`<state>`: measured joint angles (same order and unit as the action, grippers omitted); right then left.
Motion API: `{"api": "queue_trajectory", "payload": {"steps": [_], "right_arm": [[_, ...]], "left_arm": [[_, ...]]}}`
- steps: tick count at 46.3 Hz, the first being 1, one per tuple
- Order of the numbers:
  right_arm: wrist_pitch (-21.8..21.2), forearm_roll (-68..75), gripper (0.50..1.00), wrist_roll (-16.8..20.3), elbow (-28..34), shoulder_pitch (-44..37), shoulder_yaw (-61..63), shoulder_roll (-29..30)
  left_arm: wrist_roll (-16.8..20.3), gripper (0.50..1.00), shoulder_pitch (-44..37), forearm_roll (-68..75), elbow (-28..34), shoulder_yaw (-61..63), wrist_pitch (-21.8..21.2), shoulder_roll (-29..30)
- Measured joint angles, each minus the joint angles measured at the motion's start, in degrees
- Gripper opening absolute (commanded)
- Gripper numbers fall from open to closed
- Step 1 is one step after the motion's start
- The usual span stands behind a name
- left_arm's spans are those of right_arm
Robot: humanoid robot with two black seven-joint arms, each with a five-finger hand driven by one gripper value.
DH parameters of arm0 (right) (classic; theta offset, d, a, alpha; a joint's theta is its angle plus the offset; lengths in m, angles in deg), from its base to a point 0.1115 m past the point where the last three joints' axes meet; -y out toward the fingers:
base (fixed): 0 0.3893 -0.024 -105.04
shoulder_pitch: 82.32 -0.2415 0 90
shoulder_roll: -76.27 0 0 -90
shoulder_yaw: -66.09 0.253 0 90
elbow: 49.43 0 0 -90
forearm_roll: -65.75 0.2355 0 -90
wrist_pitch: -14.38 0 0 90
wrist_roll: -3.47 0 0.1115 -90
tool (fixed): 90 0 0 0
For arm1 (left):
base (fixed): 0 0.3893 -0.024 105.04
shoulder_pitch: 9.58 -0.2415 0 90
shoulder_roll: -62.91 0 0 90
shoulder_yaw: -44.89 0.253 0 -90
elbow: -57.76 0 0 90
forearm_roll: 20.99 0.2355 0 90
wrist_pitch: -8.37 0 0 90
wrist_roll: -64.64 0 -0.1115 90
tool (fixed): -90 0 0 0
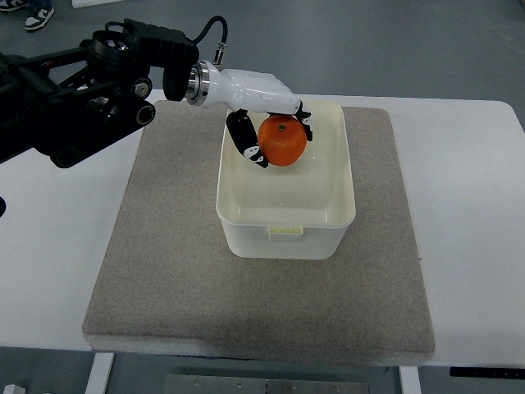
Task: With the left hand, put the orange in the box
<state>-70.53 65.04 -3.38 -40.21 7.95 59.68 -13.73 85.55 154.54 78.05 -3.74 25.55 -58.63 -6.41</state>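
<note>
Orange [283,140] sits in the grip of the left hand [261,107], held above the far part of the box [286,232]. Its stem end faces up toward the camera. The fingers [245,139] curl around it: dark-padded ones wrap the fruit's left side, and another shows at its upper right edge, so the fruit is pinched between them. Whether the orange touches the box floor cannot be told from this steep angle; it appears to be held at or above rim height.

The hand has a white shell and joins a silver wrist ring, behind which the black left arm [74,98] runs in from the picture's left edge, with a black cable looping over the wrist.

The box is a pale, cream-white rectangular tub with rounded corners, open at the top, its inside bare apart from the fruit hanging over it. It stands on a grey mat [180,271], toward the mat's far half and roughly centred across it. The mat lies flat on a white tabletop [476,213]. Grey floor shows beyond the tabletop's far edge, and a shoe [38,16] shows at the top left corner.
</note>
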Motion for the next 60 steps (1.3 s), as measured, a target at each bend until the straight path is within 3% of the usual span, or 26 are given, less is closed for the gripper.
{"api": "queue_trajectory", "payload": {"steps": [1, 5, 7, 11, 15, 19, 35, 44, 51, 60], "right_arm": [[0.0, 0.0, 0.932, -0.01, 0.0, -0.01, 0.0, 0.0], [0.0, 0.0, 0.932, 0.0, 0.01, 0.0, 0.0, 0.0], [0.0, 0.0, 0.932, -0.01, 0.01, 0.0, 0.0, 0.0], [0.0, 0.0, 0.932, 0.0, 0.0, -0.01, 0.0, 0.0], [0.0, 0.0, 0.932, 0.0, 0.0, 0.0, 0.0, 0.0], [0.0, 0.0, 0.932, 0.0, 0.0, 0.0, 0.0, 0.0], [0.0, 0.0, 0.932, -0.01, 0.0, 0.0, 0.0, 0.0], [0.0, 0.0, 0.932, -0.01, 0.0, 0.0, 0.0, 0.0], [0.0, 0.0, 0.932, -0.01, 0.0, -0.02, 0.0, 0.0], [0.0, 0.0, 0.932, 0.0, 0.01, 0.0, 0.0, 0.0]], "left_arm": [[0.01, 0.696, -0.11, 0.0, 0.12, -0.03, -0.04, -0.16], [0.0, 0.752, -0.41, -0.11, 0.27, -0.13, -0.07, -0.32], [0.0, 0.81, -0.82, -0.13, 0.31, -0.12, -0.07, -0.37], [0.0, 0.855, -1.39, -0.46, 0.33, -0.12, -0.08, -0.38], [0.0, 0.96, -1.45, -0.93, 0.33, -0.14, -0.07, -0.38], [0.0, 0.99, -1.51, -1.2, 0.33, -0.71, -0.07, -0.37], [0.0, 0.994, -1.34, -12.37, 1.22, -1.84, 0.34, 3.15], [0.07, 0.994, -1.77, -34.89, 4.6, -3.62, -0.15, 8.29], [0.09, 0.994, -5.97, -57.67, 10.02, -4.24, -0.15, 10.46], [0.09, 0.994, -8.35, -78.51, 25.02, -3.79, 0.87, 10.28]]}}
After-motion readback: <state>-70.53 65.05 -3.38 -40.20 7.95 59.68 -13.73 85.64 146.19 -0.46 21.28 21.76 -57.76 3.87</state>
